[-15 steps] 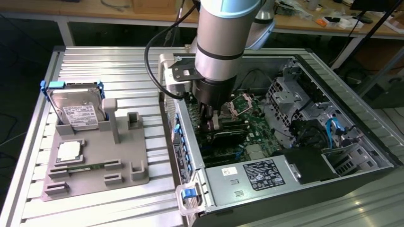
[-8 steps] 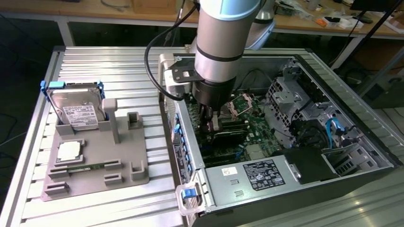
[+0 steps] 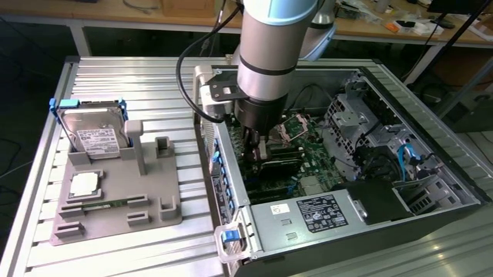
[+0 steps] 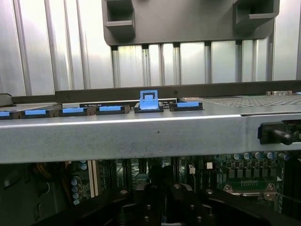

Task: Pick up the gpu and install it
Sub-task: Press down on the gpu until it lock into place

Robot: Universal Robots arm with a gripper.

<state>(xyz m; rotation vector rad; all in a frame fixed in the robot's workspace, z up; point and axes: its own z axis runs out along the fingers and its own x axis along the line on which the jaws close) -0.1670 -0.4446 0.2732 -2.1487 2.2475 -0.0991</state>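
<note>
**Gripper inside case, gpu at the expansion slots**

Closest to the wrist lens: noted the black gripper (image 4: 164, 207), with its fingers drawn fully together. Beyond it, observed the green motherboard (image 4: 244, 176) with its capacitors and dark slots. Above that, recorded the grey rear wall of the case (image 4: 141, 136) with a row of blue slot clips along its top. Found one clip (image 4: 149, 100) standing raised and the others lying flat.

From the exterior view, found the gripper (image 3: 260, 153) lowered into the open computer case (image 3: 431, 133). Positioned close beside the rear wall, over the motherboard (image 3: 312, 153).

Located the gpu (image 3: 279, 167) directly under the fingertips. Standing on edge as a dark slab across the board, at the slot area beside the rear wall. Could not tell whether clamped by the closed fingers or merely touched. Could not tell how fully seated either.

Elsewhere in the case, noted a labelled power supply (image 3: 312, 210) at the near end. Noted a blue latch (image 3: 228, 235) at the near corner.

On the exterior view's left, recorded a grey fixture tray (image 3: 115, 216) on the ribbed aluminium table (image 3: 115, 75), well apart from the gripper. Holding a silver hard drive (image 3: 96, 135) with blue tabs, propped upright at its far end. Holding also a small square CPU chip (image 3: 83, 183), lying flat nearer the camera.
</note>
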